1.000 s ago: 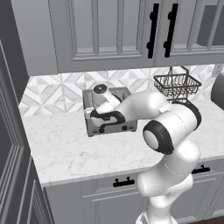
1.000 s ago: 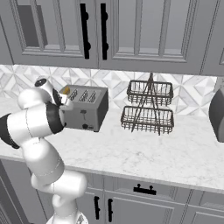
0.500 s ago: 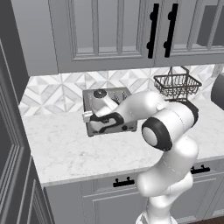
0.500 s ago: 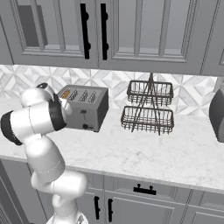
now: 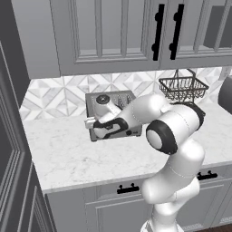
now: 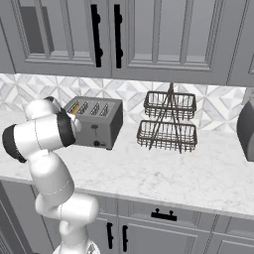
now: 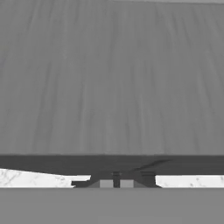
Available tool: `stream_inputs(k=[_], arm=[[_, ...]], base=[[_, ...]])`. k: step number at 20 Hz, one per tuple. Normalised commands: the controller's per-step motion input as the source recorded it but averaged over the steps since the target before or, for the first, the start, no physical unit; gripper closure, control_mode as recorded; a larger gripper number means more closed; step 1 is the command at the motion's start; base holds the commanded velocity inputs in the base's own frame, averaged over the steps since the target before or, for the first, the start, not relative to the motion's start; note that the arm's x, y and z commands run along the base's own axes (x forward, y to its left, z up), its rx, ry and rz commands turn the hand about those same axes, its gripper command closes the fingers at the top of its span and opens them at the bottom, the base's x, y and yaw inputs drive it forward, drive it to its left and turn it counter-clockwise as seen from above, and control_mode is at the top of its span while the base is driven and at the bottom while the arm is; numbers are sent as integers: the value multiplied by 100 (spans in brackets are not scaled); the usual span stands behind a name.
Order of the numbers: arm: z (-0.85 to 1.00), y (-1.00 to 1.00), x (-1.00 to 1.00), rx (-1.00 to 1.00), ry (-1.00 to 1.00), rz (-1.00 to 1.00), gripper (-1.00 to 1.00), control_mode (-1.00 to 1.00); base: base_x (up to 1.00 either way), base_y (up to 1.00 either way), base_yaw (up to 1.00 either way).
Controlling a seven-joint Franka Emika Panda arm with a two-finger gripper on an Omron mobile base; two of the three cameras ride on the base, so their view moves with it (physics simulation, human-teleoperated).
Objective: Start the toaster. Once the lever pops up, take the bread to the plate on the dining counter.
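claw (image 7: pixel 116 183) shut, empty, pressed low against toaster (image 6: pixel 96 121) front — dropped from higher on the face a second ago, so lever likely pushed down. bread (image 6: pixel 74 108) sits in left slot. toaster far back on desk (image 6: pixel 163 171) — wait for pop-up.

One toaster (image 6: pixel 95 122), perhaps one two-tier wire basket (image 6: pixel 168 122)

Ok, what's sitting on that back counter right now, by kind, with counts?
Toaster: 1
Bread slice in a toaster slot: 1
Two-tier wire basket rack: 1
Dark appliance at the right edge: 1
Total: 4
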Motion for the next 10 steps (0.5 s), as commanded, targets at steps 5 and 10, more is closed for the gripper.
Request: stream_inputs(k=[5, 10], arm=[[-3, -1, -21, 2, -7, 0, 100, -100], [100, 0, -72, 2, -9, 0, 100, -100]], base=[[0, 0, 0], [0, 0, 0]])
